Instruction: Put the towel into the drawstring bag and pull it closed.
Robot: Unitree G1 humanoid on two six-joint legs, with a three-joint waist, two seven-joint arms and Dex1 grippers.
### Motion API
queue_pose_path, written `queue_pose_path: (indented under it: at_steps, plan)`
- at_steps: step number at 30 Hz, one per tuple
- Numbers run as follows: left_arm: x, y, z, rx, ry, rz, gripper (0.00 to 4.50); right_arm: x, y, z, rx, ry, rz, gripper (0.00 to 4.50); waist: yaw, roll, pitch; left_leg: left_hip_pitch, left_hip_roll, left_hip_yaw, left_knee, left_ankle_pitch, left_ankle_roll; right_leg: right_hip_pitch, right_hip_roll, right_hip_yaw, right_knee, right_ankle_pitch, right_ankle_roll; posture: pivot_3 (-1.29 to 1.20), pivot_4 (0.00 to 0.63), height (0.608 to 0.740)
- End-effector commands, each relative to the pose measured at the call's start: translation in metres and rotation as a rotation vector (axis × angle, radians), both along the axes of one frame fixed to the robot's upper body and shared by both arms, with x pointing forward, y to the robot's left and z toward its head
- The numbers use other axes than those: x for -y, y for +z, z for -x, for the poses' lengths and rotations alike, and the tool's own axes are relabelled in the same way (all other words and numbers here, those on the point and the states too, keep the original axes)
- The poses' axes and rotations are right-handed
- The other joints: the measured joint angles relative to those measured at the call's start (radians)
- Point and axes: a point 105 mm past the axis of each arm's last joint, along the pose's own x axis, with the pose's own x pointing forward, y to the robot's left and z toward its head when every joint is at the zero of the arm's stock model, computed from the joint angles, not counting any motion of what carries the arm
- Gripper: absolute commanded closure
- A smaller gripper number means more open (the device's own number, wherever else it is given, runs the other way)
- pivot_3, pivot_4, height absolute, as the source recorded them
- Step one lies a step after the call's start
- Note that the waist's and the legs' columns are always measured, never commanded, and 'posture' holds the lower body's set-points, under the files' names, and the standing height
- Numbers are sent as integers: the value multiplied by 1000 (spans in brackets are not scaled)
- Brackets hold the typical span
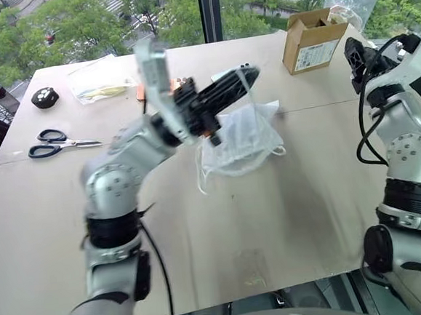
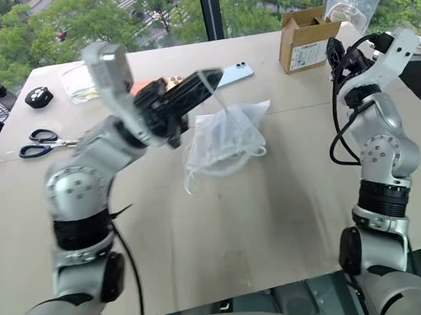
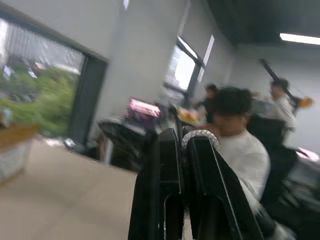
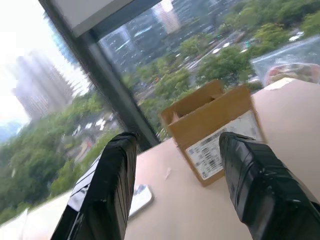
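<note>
The drawstring bag (image 1: 238, 142) lies bulging in the middle of the table, thin, white and translucent. My left gripper (image 1: 243, 74) is moving high above it, pointing right. It is shut on a white drawstring cord (image 3: 200, 134), which runs down from the fingertips to the bag. The towel is hidden; something pale fills the bag, and I cannot tell what it is. My right gripper (image 4: 175, 142) is raised at the table's right side, away from the bag, near the cardboard box. It is open, with nothing between its fingers.
A cardboard box (image 1: 312, 40) stands at the back right with a clear plastic bag (image 1: 348, 4) behind it. A phone (image 2: 234, 71) lies behind the bag. Scissors (image 1: 60, 142), a clear zip bag with yellow contents (image 1: 103, 84) and a black round object (image 1: 44, 97) lie at the left. People sit in the room beyond.
</note>
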Motion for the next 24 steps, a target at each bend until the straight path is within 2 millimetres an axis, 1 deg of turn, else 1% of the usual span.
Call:
queue_pose_path:
  at_steps: [1,2,3,5,6,8,10,12,13,14,15,18,19,22,24]
  plan:
    - [-25,-23,1,-20,99,-153,4500,-34,15,15,65,250,144,1718,-1,0,0,1,0,1,-1,0,0,0,0,0,0,0,0,0,150,740]
    - [-32,-31,-3,-41,149,-187,4500,-47,11,23,58,363,180,1718,2,0,0,2,0,1,-2,0,0,0,0,1,-1,0,0,0,150,740]
    - [-37,-35,-5,-56,175,-192,4500,-56,7,31,50,447,213,1718,6,0,0,2,0,0,-2,0,0,1,0,2,-1,0,0,0,150,740]
    - [-43,-37,-6,-76,211,-164,4500,-78,-14,56,-4,685,322,1718,19,0,0,2,1,-1,-1,0,1,2,0,0,-2,0,0,0,150,740]
    - [-44,-36,-7,-79,221,-154,4500,-83,-21,64,-27,757,349,1718,29,0,0,2,0,-2,-1,-1,2,3,-1,-1,-2,0,0,0,150,740]
    - [-41,-33,-7,-69,230,-126,4500,-101,-37,85,-49,908,453,1718,38,0,0,1,0,-3,1,-3,6,4,-2,-3,-3,0,0,0,150,740]
    - [-38,-29,-9,-61,242,-96,4500,-112,-46,99,-56,998,519,1718,39,0,0,2,0,-3,2,-4,7,6,-2,-3,-3,0,0,0,150,740]
    - [-37,-26,-12,-59,254,-79,4500,-121,-47,102,-59,1037,533,1190,40,-1,1,4,0,-3,2,-4,7,8,-2,-3,-3,0,1,0,150,740]
    - [-37,-26,-12,-59,256,-77,4500,-124,-47,102,-52,1037,540,821,39,-1,1,6,0,-4,2,-4,7,10,-2,-4,-3,0,1,0,150,740]
    - [-37,-26,-13,-60,256,-78,4500,-127,-45,101,-45,1036,533,300,38,-1,1,6,0,-4,2,-4,7,10,-2,-4,-3,0,1,0,150,740]
    - [-36,-26,-13,-64,252,-79,4500,-131,-43,100,-31,1034,527,24,36,-1,1,7,0,-4,2,-4,7,10,-2,-4,-3,0,1,0,150,740]
    - [-34,-27,-13,-66,240,-84,4500,-147,-37,92,-22,1002,487,24,29,-1,1,7,0,-4,2,-4,6,9,-2,-3,-3,0,1,0,150,740]
    - [-33,-27,-14,-66,237,-84,4500,-153,-39,90,-32,996,496,24,29,-1,1,7,0,-4,2,-2,3,9,-1,-3,-2,0,1,0,150,740]
    - [-31,-26,-16,-66,232,-76,4500,-166,-46,87,-61,1004,505,24,34,-1,1,7,0,-4,2,-2,3,9,-2,-3,-3,0,1,0,150,740]
    - [-30,-26,-18,-66,232,-77,4500,-175,-48,90,-65,1043,492,24,36,-1,1,6,-1,-4,2,-2,3,9,-2,-4,-4,0,1,0,150,740]
